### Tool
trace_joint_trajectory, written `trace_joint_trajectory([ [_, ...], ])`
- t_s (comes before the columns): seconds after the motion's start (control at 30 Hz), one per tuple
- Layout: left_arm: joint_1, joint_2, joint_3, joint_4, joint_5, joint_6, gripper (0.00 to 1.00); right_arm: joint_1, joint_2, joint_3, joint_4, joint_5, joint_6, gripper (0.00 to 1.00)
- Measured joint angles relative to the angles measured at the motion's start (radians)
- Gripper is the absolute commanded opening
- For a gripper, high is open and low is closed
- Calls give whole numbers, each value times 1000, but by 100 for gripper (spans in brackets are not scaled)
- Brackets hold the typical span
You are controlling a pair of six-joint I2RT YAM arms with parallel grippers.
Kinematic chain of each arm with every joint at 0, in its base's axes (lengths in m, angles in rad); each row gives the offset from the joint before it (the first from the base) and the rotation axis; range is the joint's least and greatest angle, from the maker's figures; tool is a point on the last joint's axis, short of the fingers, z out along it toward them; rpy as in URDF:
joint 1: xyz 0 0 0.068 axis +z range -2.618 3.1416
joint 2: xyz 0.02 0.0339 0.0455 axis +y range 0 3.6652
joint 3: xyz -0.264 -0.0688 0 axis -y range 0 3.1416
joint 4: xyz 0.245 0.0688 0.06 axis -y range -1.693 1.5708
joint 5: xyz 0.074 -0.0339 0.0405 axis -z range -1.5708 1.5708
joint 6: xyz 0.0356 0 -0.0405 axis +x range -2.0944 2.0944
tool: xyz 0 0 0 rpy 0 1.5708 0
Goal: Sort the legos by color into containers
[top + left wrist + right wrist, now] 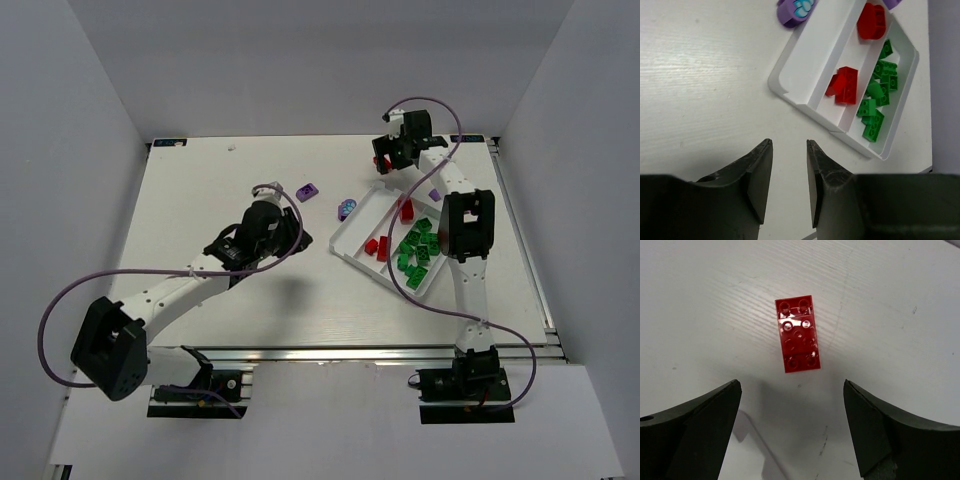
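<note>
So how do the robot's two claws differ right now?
The left gripper's jaws stand only a narrow gap apart; the right gripper's are spread wide. The left gripper looks down on bare table beside the white tray; the right gripper looks down on a lone red brick lying flat on the table, outside the tray. Both have dark fingers and hold nothing.

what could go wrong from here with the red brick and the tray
The red brick lies slightly askew, ahead of the open right gripper; closing may twist or flick it. The left gripper sits near the tray corner; a nudge could shift it and spill the green bricks.
</note>
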Motion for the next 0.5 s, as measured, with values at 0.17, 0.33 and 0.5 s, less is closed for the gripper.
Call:
trace_joint_trajectory([
  [0.17, 0, -30, -27, -37, -43, -28, 45, 4, 69, 53, 47, 36, 0, 83],
  [0.33, 1, -41, -27, -65, -71, -40, 45, 8, 115, 79, 77, 40, -1, 81],
  [0.5, 2, -52, -27, -77, -81, -51, 50, 11, 146, 86, 103, 32, -6, 78],
])
